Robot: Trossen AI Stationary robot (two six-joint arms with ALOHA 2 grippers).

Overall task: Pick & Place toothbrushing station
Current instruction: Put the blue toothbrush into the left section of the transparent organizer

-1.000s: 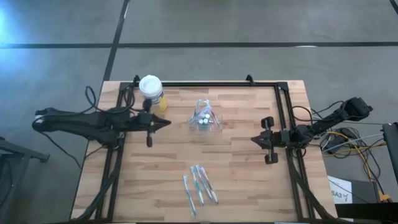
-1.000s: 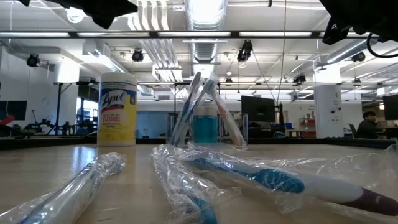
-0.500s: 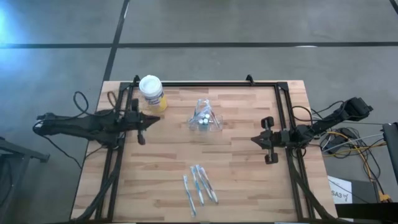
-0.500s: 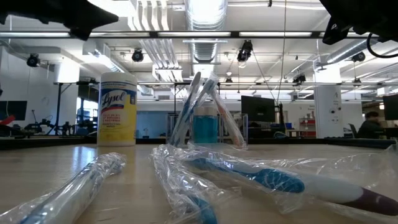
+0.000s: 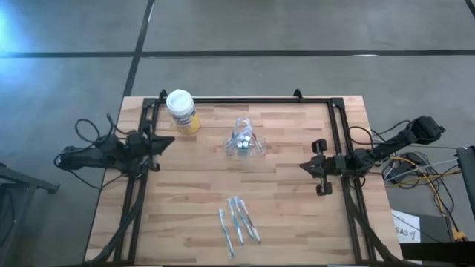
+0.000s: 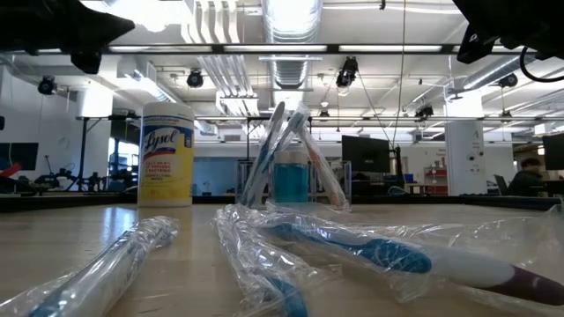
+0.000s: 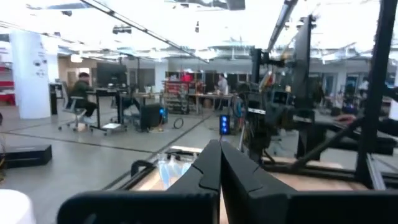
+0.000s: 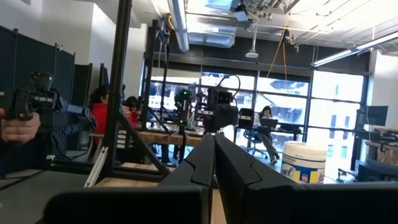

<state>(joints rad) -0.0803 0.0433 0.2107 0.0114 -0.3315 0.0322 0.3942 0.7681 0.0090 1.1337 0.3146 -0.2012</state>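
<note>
Both jaws closed and empty, toothbrush holder (image 5: pixel 243 141) contents perhaps tiny capped pieces, blurred

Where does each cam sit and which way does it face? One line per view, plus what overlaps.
High: overhead, straight down on the table; shows both arms, left gripper shut at the left edge, right gripper shut at the right edge.
Low: tabletop height, level across wrapped toothbrushes toward the room; arm parts at top corners.
Left wrist: past its closed fingers across the table.
Right wrist: past its closed fingers toward the yellow canister.
Shared: canister and clear holder in high and low.
</note>
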